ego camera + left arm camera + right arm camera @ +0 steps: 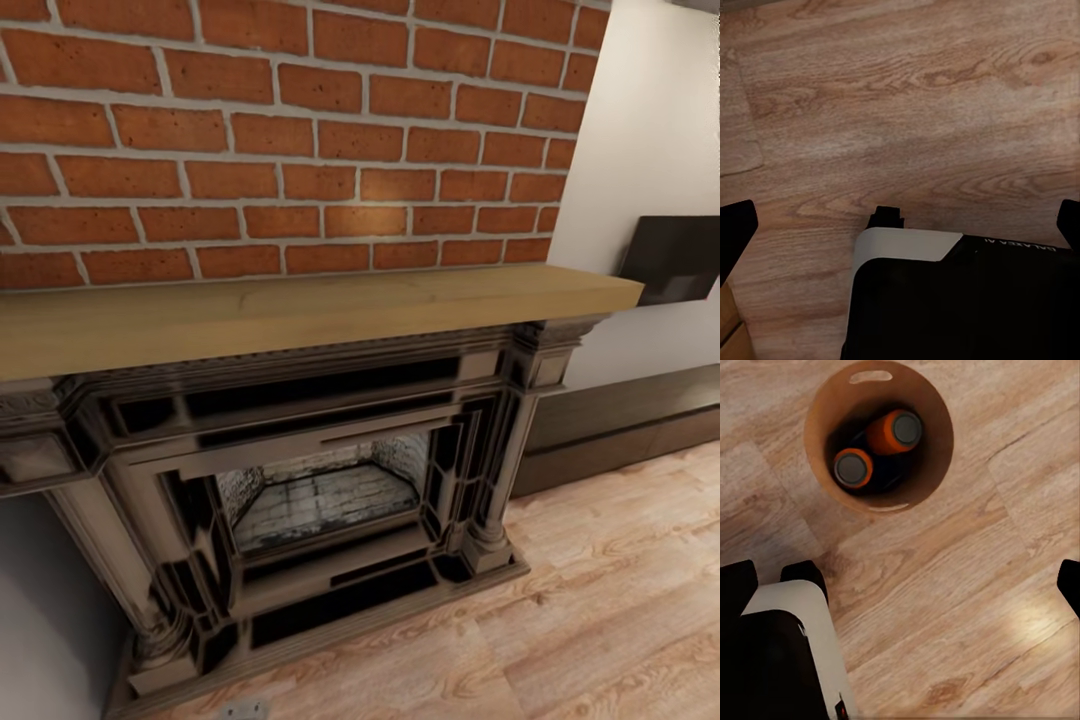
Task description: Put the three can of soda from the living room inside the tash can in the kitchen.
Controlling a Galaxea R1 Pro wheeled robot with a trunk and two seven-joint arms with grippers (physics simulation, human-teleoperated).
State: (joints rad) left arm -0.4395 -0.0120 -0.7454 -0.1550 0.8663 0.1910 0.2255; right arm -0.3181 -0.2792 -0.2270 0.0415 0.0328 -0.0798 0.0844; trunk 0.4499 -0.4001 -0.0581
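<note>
While head cam faces the brick chimney (300,130) & fireplace (320,490), left gripper (900,225) hangs wide over plank floor (907,97). Right gripper (904,577), wide & empty, hovers above trash can (821,457) w/ two orange cans (894,432) inside; blue one next, prob. needs a slow turn to find.

The fireplace (330,480) and brick chimney (280,130) are faced close up and slightly downward from the head. The wood plank floor (907,97) is looked straight down on from both wrists; the robot base (772,660) is caught in each. The trash can (937,435) is viewed from directly above by the right wrist.
</note>
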